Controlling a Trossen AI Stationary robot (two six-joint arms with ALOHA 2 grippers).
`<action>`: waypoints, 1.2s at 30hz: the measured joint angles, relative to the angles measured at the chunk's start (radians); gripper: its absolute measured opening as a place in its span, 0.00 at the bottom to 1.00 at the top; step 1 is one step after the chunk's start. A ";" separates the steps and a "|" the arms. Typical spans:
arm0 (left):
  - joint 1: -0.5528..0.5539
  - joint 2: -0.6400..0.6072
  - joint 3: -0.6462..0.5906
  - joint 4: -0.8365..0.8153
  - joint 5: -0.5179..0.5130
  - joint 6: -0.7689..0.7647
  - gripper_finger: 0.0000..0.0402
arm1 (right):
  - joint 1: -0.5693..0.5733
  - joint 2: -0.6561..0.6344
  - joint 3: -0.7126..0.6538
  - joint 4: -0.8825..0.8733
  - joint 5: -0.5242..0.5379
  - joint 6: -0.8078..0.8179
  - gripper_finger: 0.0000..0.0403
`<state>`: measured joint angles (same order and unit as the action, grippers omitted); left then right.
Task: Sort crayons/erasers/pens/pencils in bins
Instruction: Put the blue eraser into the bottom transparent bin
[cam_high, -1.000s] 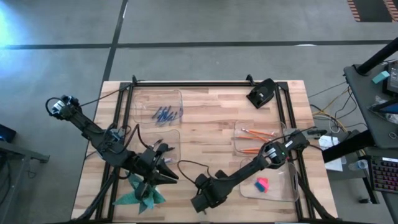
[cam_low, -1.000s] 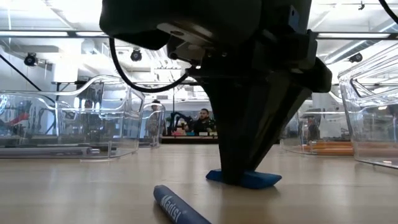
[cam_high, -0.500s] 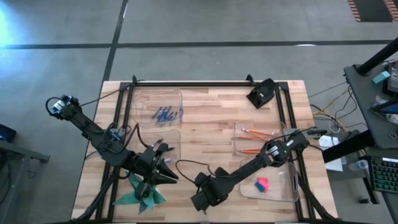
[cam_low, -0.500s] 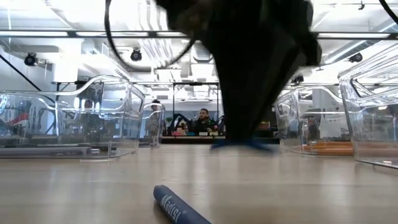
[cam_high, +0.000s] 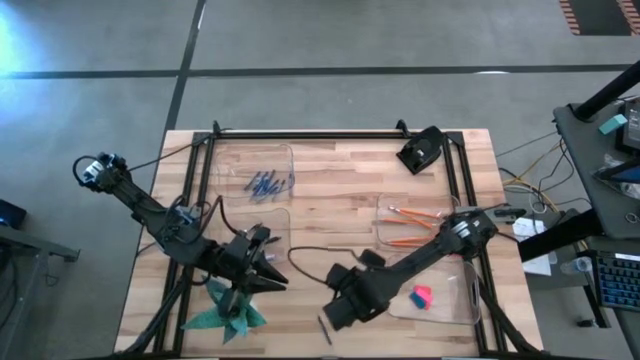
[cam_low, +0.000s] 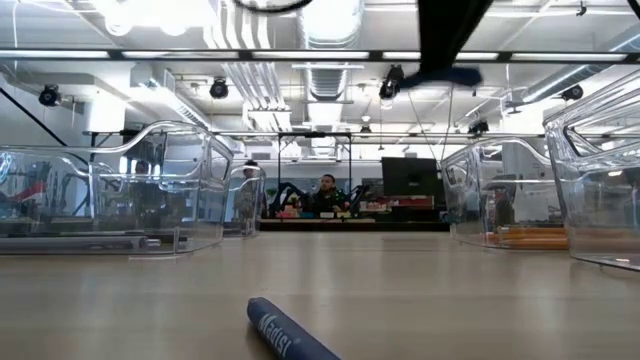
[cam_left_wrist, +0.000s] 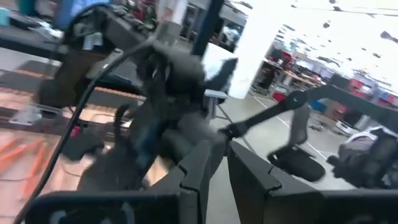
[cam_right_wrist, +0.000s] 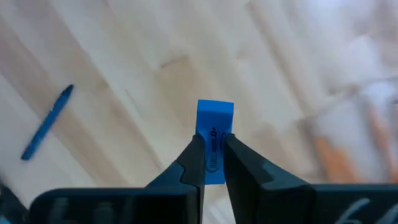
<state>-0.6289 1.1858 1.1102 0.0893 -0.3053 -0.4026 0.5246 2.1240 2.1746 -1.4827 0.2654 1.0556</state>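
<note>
The right gripper (cam_right_wrist: 211, 163) is clamping a small chunky blue eraser block (cam_right_wrist: 214, 127) between its two dark fingers, and the block is hanging clear above the pale wooden tabletop (cam_right_wrist: 124, 56). In the high view this gripper (cam_high: 340, 305) is sitting over the table's front middle, just beside the shallow clear plastic bin (cam_high: 455, 305) that is holding a pink-red eraser block (cam_high: 421, 296). The low view is showing the blue block (cam_low: 447, 75) raised well above the surface. A short thin blue crayon stick (cam_right_wrist: 47, 122) is lying on the wood, apart from the block. Long thin orange pencils (cam_high: 412, 214) are resting in the neighbouring clear bin (cam_high: 385, 228). The left gripper (cam_left_wrist: 217, 168) is waiting with its fingers together near the table's front left (cam_high: 262, 268).
</note>
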 joint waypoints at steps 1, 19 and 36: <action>0.001 0.000 0.001 0.001 -0.015 0.000 0.11 | 0.003 -0.022 0.000 -0.023 0.013 -0.003 0.09; 0.050 0.004 -0.003 0.008 -0.173 -0.003 0.11 | 0.289 -0.430 -0.374 -0.087 -0.062 0.430 0.09; 0.060 0.005 -0.004 0.007 -0.172 -0.005 0.11 | 0.372 -0.459 -0.792 0.130 -0.240 0.732 0.09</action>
<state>-0.5686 1.1904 1.1061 0.0959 -0.4774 -0.4074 0.8963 1.6646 1.3828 -1.3523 0.0251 1.7871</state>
